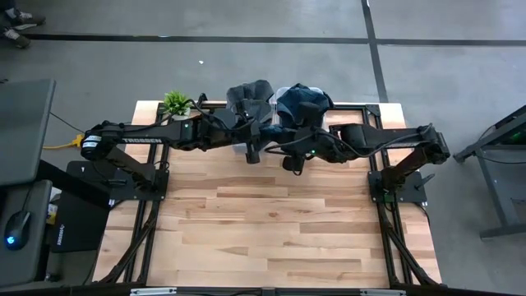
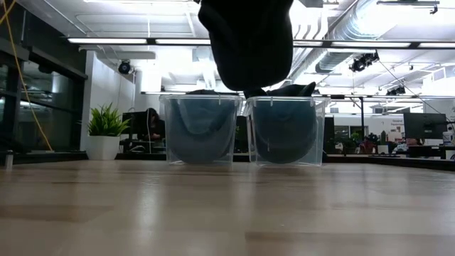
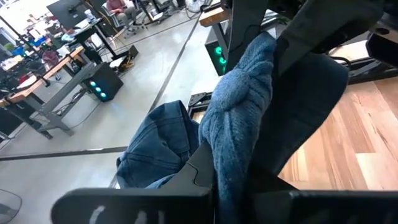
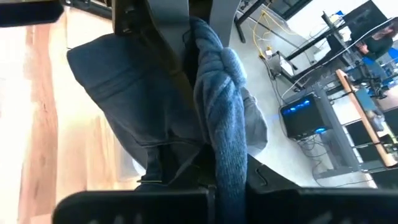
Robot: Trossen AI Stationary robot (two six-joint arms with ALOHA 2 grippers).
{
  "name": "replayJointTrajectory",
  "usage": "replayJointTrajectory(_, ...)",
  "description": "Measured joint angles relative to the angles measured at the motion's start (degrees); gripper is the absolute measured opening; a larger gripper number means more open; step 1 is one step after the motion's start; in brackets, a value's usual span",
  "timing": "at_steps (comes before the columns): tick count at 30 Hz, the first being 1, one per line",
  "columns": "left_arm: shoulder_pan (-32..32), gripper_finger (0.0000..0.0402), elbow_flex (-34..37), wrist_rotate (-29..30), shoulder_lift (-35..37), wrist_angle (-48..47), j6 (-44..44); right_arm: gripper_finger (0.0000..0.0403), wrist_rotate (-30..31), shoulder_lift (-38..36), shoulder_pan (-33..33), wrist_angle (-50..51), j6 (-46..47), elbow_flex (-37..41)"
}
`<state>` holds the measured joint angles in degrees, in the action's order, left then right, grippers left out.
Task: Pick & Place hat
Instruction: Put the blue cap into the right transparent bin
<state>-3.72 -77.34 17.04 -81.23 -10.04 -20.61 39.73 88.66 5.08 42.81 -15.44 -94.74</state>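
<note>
Both of my grippers are clamped shut on cloth. In the left wrist view, the left gripper at the bottom centre of the frame pinches a blue knitted hat, whose thick cabled fabric rises from between the dark fingers toward the upper middle, with a flat dark blue cap panel just to its right. In the right wrist view, the right gripper grips the same kind of blue knit at the bottom centre, and a dark blue cap spreads across the left half of that frame. From the high view, the two grippers meet near the upper middle of the picture, the left gripper just left of centre and the right gripper just right of it, both arms reaching inward from the table's sides. Directly above them in that frame sit two heaps of hats: a dark grey heap on the left and a blue heap on the right, touching each other at the far edge of the wooden table. In the low view, a dark shape hangs from the top centre, above two clear plastic bins standing side by side in the middle of the frame, each holding dark blue fabric. A small potted plant stands at the upper left of the table.
</note>
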Motion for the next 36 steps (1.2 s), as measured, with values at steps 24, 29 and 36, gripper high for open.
replayJointTrajectory(24,2.0,0.0251,0.0,-2.9,4.8,4.7,-2.5,0.0001,1.9,-6.3,-0.6,0.1,1.1,0.0)
replayJointTrajectory(29,2.7,0.0272,-0.1,-1.9,9.2,4.0,-2.0,0.0000,1.2,-9.6,-2.6,2.7,3.4,0.0)
replayJointTrajectory(36,2.6,0.0273,0.0,-3.1,14.7,0.4,0.7,0.0000,-6.9,-13.3,-9.7,6.0,8.2,0.0)
